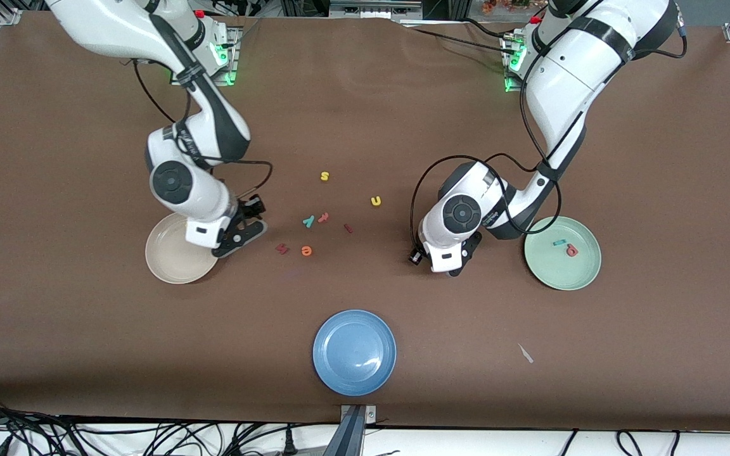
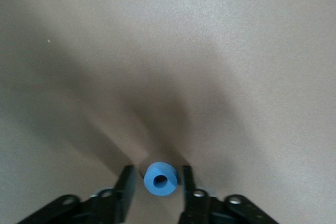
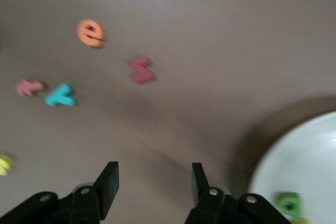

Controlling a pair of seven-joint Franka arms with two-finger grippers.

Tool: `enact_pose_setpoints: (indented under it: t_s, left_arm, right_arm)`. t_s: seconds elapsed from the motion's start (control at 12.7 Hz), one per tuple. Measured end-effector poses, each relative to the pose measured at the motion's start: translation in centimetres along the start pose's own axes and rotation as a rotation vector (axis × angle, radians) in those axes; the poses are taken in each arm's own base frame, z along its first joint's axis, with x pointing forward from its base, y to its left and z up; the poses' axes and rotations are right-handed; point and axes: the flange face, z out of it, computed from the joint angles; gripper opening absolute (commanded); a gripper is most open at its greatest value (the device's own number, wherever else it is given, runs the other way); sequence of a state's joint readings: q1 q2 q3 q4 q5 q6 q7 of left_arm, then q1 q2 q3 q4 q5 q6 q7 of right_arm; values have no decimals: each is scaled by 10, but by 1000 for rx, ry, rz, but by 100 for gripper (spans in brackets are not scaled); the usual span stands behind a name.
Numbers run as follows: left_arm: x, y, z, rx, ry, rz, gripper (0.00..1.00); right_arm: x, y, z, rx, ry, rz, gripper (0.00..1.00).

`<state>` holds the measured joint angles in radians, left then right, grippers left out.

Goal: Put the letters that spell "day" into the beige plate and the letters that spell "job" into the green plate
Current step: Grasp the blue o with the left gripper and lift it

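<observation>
The left gripper (image 2: 156, 182) is down at the tablecloth (image 1: 403, 95) just beside the green plate (image 1: 549, 272), on the side toward the middle of the table. In the left wrist view the blue ring "o" (image 2: 160, 179) lies squarely between its jaws. The fingers (image 2: 126, 184) stand close on either side of the ring, with a thin gap visible at each side (whether the pads touch the foam yet, I cannot tell). In the front view the wrist hides the ring.

Inside the green plate lie a teal "j" (image 1: 558, 242) and a salmon-pink letter (image 1: 571, 251), just beside each other.

The right gripper (image 3: 155, 182) hangs over the rim of the beige plate (image 1: 165, 263) on its side toward the loose letters. Its jaws stand apart with nothing between them. The right wrist view shows a dark green letter (image 3: 290, 203) lying in the plate near the rim, with a sliver of yellow at the picture's edge beside it (too little to name).

On the cloth between the two arms lies the teal "y" (image 1: 308, 220), with a dark red letter (image 1: 324, 217) just beside it. Nearer the front camera are the orange "e" (image 1: 306, 251) and a dark red "z" (image 1: 282, 249). Another small dark red piece (image 1: 348, 228) lies close by, and the yellow "s" (image 1: 324, 176) and yellow "u" (image 1: 376, 201) lie farther from the camera. The blue plate (image 1: 354, 352) sits alone, nearest the camera.
</observation>
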<state>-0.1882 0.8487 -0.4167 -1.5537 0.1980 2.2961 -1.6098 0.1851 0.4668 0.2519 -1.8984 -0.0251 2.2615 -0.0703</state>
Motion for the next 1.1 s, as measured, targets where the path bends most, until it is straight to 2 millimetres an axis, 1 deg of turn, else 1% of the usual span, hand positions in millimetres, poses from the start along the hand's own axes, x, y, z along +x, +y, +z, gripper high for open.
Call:
enact_pose_setpoints:
  t_s: [0.08,0.16,0.24,0.31,0.39,0.47,0.63,0.71,0.79,0.87,0.94,1.02,1.1]
  left_arm:
    - [0,0,-1,-1,4,5,0]
    - [1,1,-1,-3,19,18,0]
    - [3,1,-2,-4,34,31,0]
    - [9,1,-4,0,42,42,0]
    - [19,0,-9,17,45,62,0]
    - [32,-1,-22,41,42,97,0]
    - [67,-12,-70,93,7,187,0]
    - [89,-22,-97,111,-21,229,0]
    - [114,-34,-119,124,-47,267,0]
    - [141,-48,-135,138,-71,307,0]
    - [170,-63,-144,148,-95,353,0]
    - [196,-76,-145,152,-115,397,0]
    - [217,-88,-142,153,-132,436,0]
  right_arm:
    - [5,-19,3,0,6,40,64]
    - [8,-33,9,2,14,89,64]
    - [11,-42,15,5,20,147,63]
    - [12,-47,22,9,21,220,63]
    - [15,-48,26,14,25,308,63]
    - [17,-49,31,18,26,406,63]
    - [22,-55,38,25,22,582,63]
    - [24,-61,40,27,20,650,63]
    - [26,-67,42,30,20,702,63]
    - [29,-73,44,33,21,752,63]
    - [32,-82,47,37,22,795,63]
    - [34,-91,51,39,19,822,63]
    - [35,-99,55,42,21,835,63]
